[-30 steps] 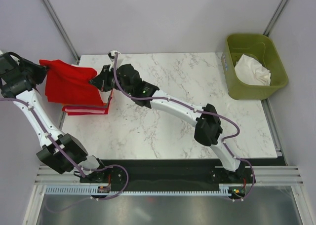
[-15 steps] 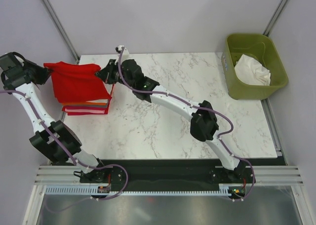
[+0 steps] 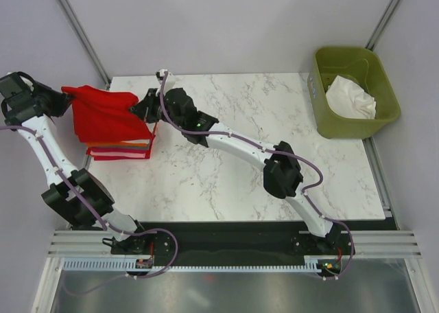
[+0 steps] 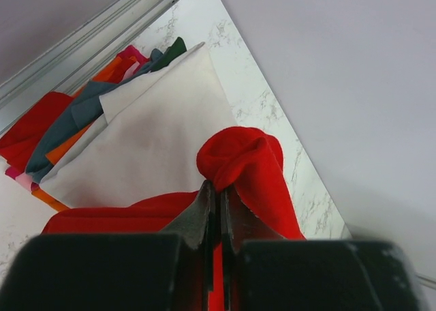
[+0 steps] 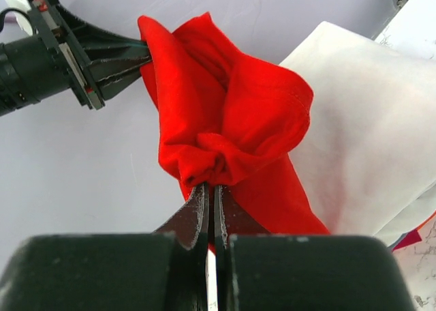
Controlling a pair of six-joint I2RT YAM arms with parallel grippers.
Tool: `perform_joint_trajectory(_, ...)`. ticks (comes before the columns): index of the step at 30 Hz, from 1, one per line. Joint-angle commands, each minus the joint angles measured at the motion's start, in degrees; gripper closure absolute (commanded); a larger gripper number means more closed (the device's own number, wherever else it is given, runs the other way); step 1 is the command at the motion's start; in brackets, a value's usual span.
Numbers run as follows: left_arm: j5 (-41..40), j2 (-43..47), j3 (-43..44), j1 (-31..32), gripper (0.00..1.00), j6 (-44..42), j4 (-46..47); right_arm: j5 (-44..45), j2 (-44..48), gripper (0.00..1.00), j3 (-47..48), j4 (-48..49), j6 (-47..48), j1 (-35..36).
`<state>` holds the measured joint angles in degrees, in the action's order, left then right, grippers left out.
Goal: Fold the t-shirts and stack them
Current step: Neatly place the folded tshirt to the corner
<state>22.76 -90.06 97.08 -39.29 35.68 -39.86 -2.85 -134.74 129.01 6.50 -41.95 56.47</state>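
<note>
A bright red t-shirt [image 3: 103, 117] hangs folded between both grippers above a stack of folded t-shirts [image 3: 120, 149] at the table's far left corner. My left gripper [image 3: 66, 97] is shut on the red shirt's left end, with bunched red cloth [image 4: 238, 161] at its tips [image 4: 218, 188]. My right gripper [image 3: 139, 106] is shut on the shirt's right end, the fabric [image 5: 225, 134] gathered just past its tips [image 5: 212, 188]. The stack's top layer is white [image 4: 150, 140], with orange, grey and dark red edges [image 4: 68, 127] beneath. The red shirt droops over the stack; whether it touches, I cannot tell.
An olive-green bin [image 3: 322, 114] stands off the table's far right corner with a crumpled white cloth [image 3: 352, 97] inside. The marble table [image 3: 240, 176] stretches between the stack and the bin. A wall rail [image 3: 79, 31] runs behind the stack on the left.
The left gripper has moved down a little, and the right gripper has shifted slightly toward the far edge; the red shirt now hangs more squarely over the stack.
</note>
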Motion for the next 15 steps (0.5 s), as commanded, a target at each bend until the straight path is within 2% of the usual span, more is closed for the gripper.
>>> perform_joint_trajectory(1,0.0,4.1,2.0,-0.7,0.98,-0.9,4.3,0.0,6.1,1.0,-0.8,1.9,2.8,1.7)
perform_joint_trajectory(15,-2.7,5.6,4.7,-0.9,0.98,-1.5,1.5,1.0,9.9,1.0,-4.0,2.5,4.7,3.1)
